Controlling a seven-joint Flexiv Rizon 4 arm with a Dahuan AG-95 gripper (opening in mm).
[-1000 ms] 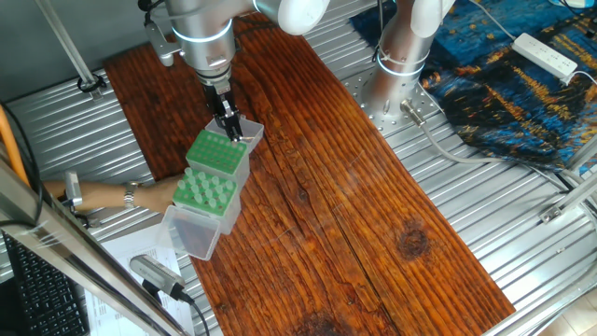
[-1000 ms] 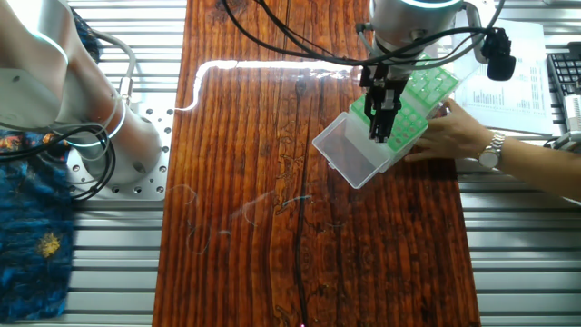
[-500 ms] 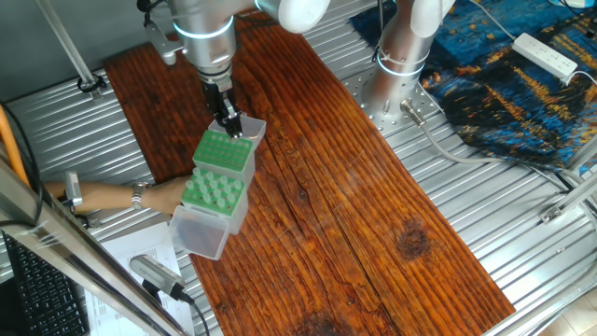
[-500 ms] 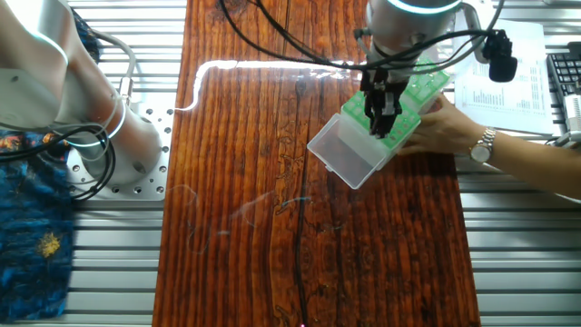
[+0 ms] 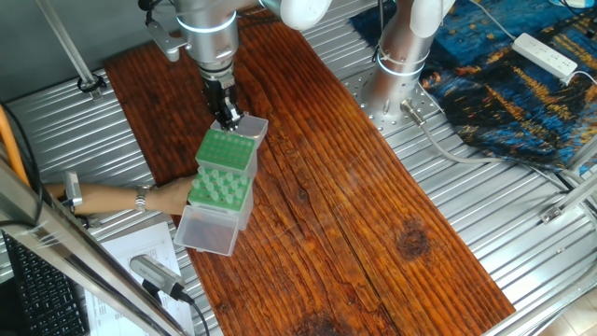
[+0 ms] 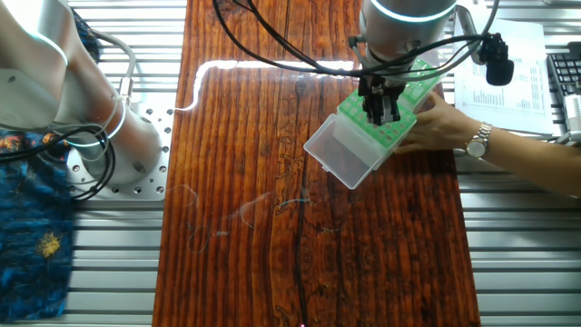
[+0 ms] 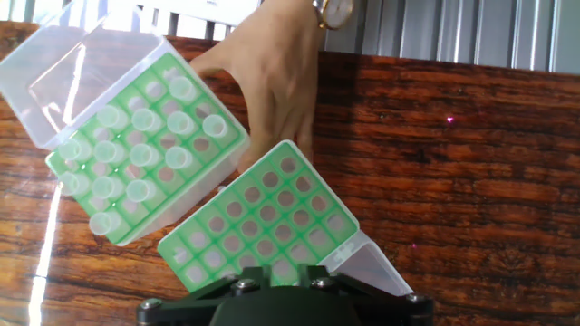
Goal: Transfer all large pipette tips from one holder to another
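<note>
The large pipette tips (image 7: 136,149) stand in several rows in a green rack (image 5: 219,189) with a clear lid hinged open. A second green rack (image 7: 263,217) lies beside it with all its holes empty. It also shows under the arm in the other fixed view, as the empty rack (image 6: 399,113). My gripper (image 5: 227,117) hangs just over the far edge of this empty rack, and the gripper (image 6: 377,109) has its fingers close together. Nothing shows between them. In the hand view only the finger bases (image 7: 313,269) show at the bottom edge.
A person's hand (image 7: 272,81) with a wristwatch rests against the two racks from the table's side. The empty rack's clear lid (image 6: 343,153) lies open on the wooden tabletop (image 5: 354,187). Papers (image 6: 508,77) and a keyboard lie beyond the table edge.
The hand has pushed both racks further onto the table and turned them slightly. My gripper has turned a little in place and stays over the empty rack's far edge.
</note>
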